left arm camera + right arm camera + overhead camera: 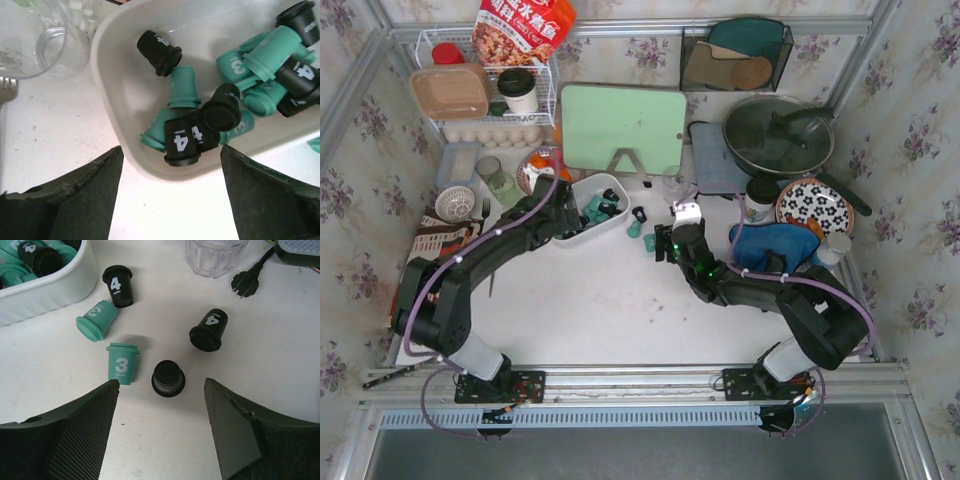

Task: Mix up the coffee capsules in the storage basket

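The white storage basket lies left of centre and holds several teal and black coffee capsules. My left gripper is open and empty, just off the basket's near end; in its wrist view the fingers straddle that rounded corner. Several capsules lie loose on the table right of the basket: a black "4", two teal "3", a black one on its side and a black one standing. My right gripper is open and empty, hanging just before that standing black capsule.
A clear glass and a black plug lie beyond the loose capsules. Another glass and a fork are left of the basket. A green cutting board, pan, patterned plate and blue cloth ring the back and right.
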{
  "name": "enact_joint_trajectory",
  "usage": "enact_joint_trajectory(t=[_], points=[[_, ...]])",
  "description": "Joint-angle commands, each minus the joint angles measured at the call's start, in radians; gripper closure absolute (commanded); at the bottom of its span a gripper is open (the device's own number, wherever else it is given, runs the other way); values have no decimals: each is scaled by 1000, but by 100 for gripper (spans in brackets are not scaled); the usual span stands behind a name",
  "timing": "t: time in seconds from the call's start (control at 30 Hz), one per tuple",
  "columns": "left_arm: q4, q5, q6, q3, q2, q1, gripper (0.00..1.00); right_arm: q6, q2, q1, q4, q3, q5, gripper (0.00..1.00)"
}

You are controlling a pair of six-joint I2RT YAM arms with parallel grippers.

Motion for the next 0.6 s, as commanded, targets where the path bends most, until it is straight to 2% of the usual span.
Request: enact_joint_trajectory(t=[0.0, 0.27, 0.57], points=[[7, 11, 24, -34, -95, -1, 19, -1, 38, -1, -1, 29, 8, 24], [-101, 70, 59, -100, -339, -1, 19, -1, 130, -28, -25, 85, -3, 25], [-261, 178, 92, -187, -513, -4, 20, 17, 208, -63, -20, 124, -90, 31]])
